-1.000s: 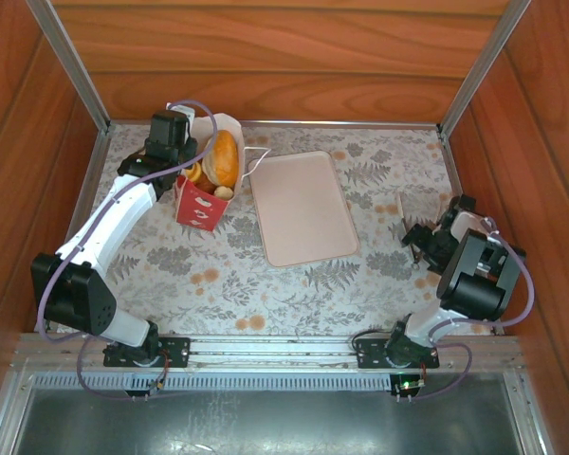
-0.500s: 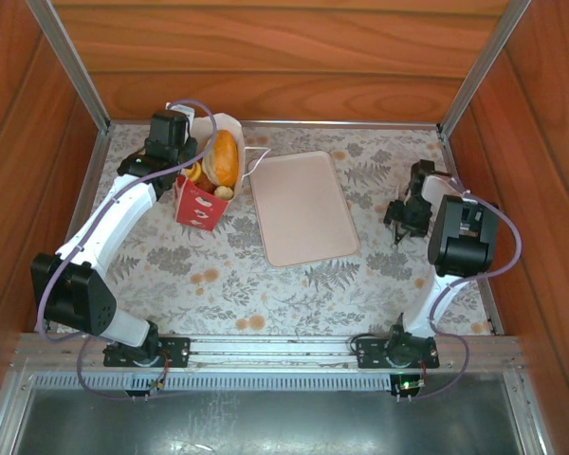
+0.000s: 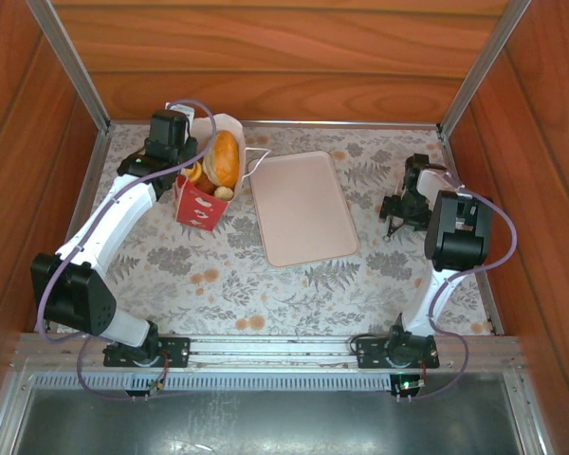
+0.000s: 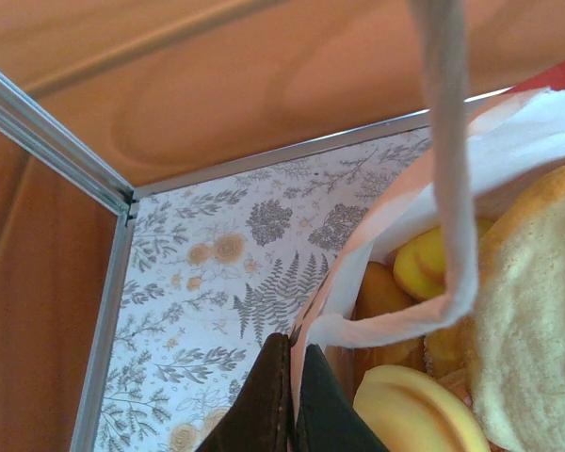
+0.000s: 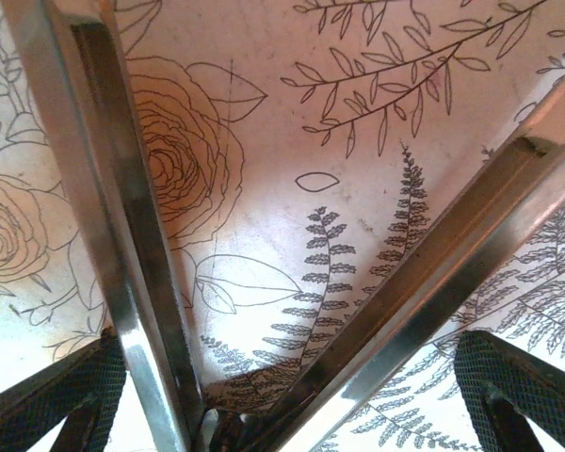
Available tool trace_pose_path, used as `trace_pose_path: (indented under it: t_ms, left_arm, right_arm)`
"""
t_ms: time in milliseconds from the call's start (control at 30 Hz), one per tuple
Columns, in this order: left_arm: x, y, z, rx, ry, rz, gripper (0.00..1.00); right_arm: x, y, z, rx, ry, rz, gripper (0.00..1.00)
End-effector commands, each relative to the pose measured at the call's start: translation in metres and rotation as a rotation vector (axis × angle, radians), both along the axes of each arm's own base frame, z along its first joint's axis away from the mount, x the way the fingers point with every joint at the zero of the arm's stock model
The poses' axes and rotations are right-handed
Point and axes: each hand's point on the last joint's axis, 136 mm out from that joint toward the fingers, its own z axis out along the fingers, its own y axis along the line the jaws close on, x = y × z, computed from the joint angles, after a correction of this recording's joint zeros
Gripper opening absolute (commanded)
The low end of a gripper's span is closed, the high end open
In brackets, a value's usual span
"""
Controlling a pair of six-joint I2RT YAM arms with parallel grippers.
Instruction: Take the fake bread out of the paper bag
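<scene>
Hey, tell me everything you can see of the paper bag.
The paper bag is small, white above and red with white marks below, with white cord handles. It stands open-topped at the back left of the floral table, beside the beige tray, packed with glossy golden fake bread that sticks out above its rim. The left gripper has its fingers shut on the rim's left side.

We think this is a robot lab with a small test box. Wooden walls (image 3: 266,57) stand on three sides, with metal posts (image 3: 71,66) at the corners. Two robot arms (image 3: 114,220) are bolted to a metal rail (image 3: 266,349) at the near edge of a flowery desk (image 3: 228,275). The fake bread (image 3: 226,158) in the paper bag (image 3: 199,210) shines like a toy.
</scene>
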Motion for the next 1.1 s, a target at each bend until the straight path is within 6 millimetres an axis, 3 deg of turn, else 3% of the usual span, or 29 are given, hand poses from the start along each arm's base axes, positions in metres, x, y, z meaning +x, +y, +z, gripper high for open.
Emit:
trace_pose_path:
  t_ms: [0,67,167,433,567,833,933,1067]
  left_arm:
    - [0.002,-0.001,0.045,-0.056,-0.136,0.009,0.0]
    - [0.001,0.0,0.045,-0.055,-0.136,0.01,0.0]
    - [-0.002,0.001,0.046,-0.055,-0.139,0.01,0.0]
    - [-0.003,0.001,0.05,-0.064,-0.154,0.013,0.0]
    - [-0.004,0.002,0.05,-0.067,-0.157,0.015,0.0]
    - [-0.005,0.002,0.043,-0.075,-0.145,0.022,0.0]
    - [-0.005,0.002,0.041,-0.08,-0.141,0.023,0.0]
    - [-0.006,0.002,0.041,-0.084,-0.141,0.021,0.0]
  right_arm:
    - [-0.006,-0.005,-0.017,-0.021,0.055,-0.039,0.95]
    - [-0.004,-0.002,-0.02,0.004,0.052,-0.043,0.91]
    - [-0.004,0.004,-0.026,0.039,0.07,-0.025,0.77]
    - [0.002,0.013,-0.026,0.072,0.041,0.063,0.17]
    - [0.009,0.016,-0.023,0.077,-0.007,0.093,0.02]
    - [0.023,0.034,0.003,0.151,-0.201,0.136,0.0]
    - [0.023,0.031,0.002,0.138,-0.193,0.123,0.01]
    - [0.02,0.023,-0.012,0.1,-0.105,0.1,0.2]
